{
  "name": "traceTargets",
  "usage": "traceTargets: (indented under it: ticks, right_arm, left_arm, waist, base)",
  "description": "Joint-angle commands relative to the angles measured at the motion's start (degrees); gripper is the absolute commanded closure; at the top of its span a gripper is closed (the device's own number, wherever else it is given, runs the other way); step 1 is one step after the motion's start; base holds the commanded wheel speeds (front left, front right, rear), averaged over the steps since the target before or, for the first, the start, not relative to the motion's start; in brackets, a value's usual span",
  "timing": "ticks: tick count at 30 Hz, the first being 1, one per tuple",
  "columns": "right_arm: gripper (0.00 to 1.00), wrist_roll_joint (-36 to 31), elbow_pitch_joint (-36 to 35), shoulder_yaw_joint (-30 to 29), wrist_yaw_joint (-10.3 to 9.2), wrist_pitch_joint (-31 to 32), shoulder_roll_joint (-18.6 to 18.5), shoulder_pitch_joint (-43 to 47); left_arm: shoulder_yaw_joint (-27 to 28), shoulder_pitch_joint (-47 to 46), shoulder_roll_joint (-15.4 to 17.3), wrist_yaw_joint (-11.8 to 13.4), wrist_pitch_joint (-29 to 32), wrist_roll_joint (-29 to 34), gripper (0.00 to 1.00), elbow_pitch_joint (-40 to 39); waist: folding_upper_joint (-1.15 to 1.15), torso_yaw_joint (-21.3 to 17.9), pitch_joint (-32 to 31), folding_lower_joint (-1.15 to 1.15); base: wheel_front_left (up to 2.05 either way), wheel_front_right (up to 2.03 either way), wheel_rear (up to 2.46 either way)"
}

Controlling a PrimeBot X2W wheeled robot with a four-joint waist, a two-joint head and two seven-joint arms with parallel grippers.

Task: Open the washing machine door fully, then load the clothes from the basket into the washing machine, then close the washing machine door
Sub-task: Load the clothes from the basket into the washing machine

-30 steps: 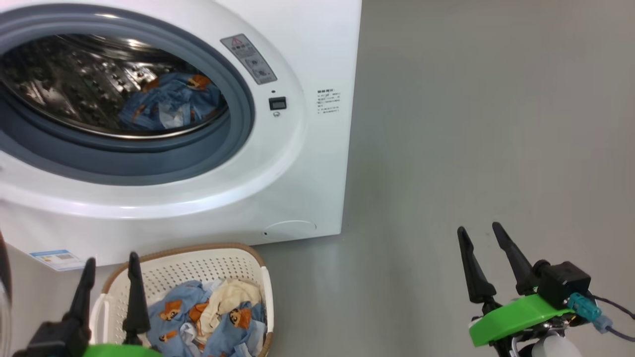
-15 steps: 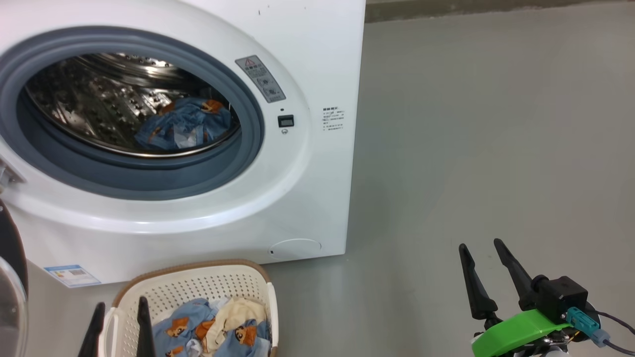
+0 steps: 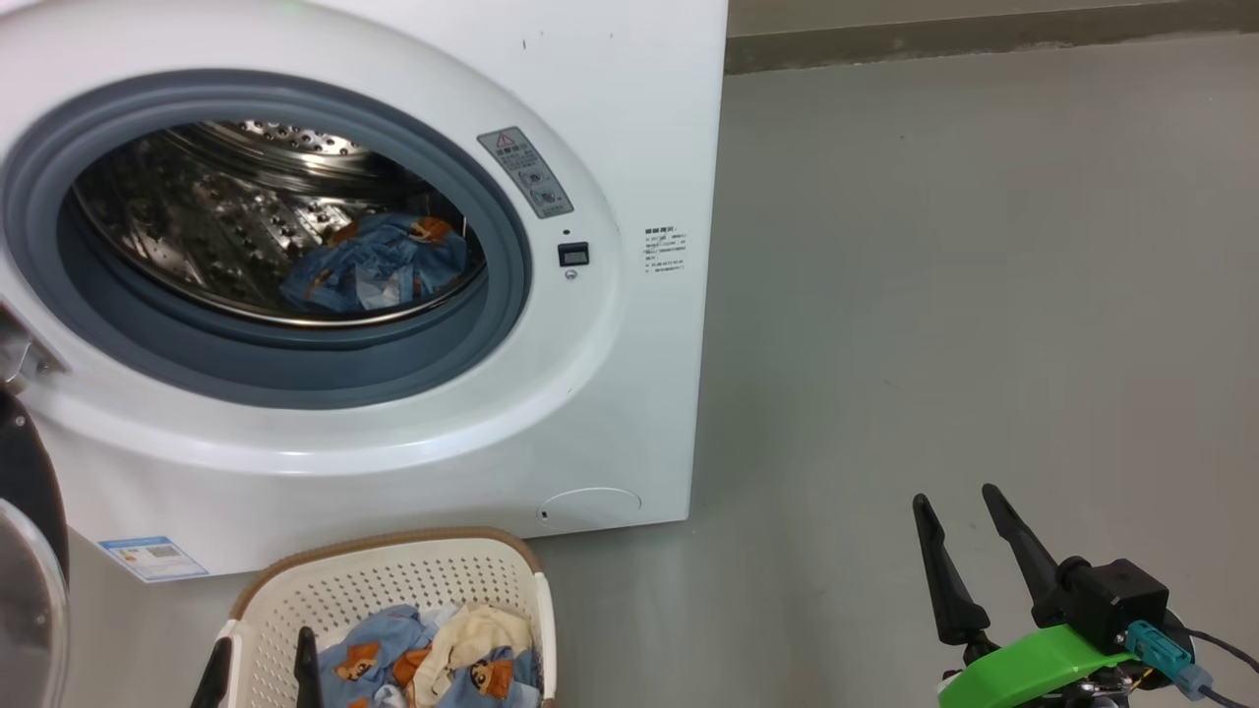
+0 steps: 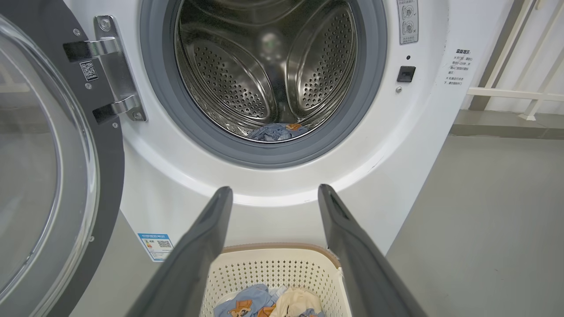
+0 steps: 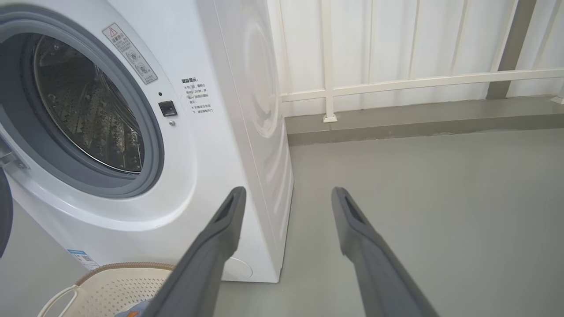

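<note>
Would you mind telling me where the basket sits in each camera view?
Head view: basket at the bottom edge, left of centre.
Left wrist view: bottom centre.
Right wrist view: bottom left corner.
Shared landmark: small black square right of the gasket.

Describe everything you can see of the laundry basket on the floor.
The small cream-white perforated plastic basket is a rounded rectangle with a brown woven-look rim and a white side handle. It stands upright on the grey floor, close in front of the white front-loading washing machine, and holds crumpled light blue printed clothes with some cream fabric.
</note>
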Motion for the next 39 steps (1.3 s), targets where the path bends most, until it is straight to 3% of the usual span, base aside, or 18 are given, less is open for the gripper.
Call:
traceTargets:
  ticks: [1,22,39]
  right_arm:
    - [0.0,-0.5,-1.5,1.4,0.09,-0.3,-0.1,-0.4]
    - [0.0,0.6,-2.0,1.0,0.09,-0.3,-0.1,-1.3]
    - [0.0,0.6,-3.2,1.4,0.09,-0.3,-0.1,-5.7]
  left_arm:
    - [1.6,-0.5,0.5,0.6,-0.3,-0.4,0.0,-1.0]
    - [0.5,-3.9,0.5,-0.7,-0.3,-1.2,0.0,3.3]
    - [0.2,-14.4,0.5,-2.7,-0.3,-2.4,0.0,11.6]
  waist:
    - [0.0,0.1,0.0,0.0]
    - [0.0,0.6,4.6,0.0]
    - [0.0,0.3,18.6,0.0]
  base:
    - [0.0,0.0,0.0]
    - [0.0,0.0,0.0]
    - [0.0,0.0,0.0]
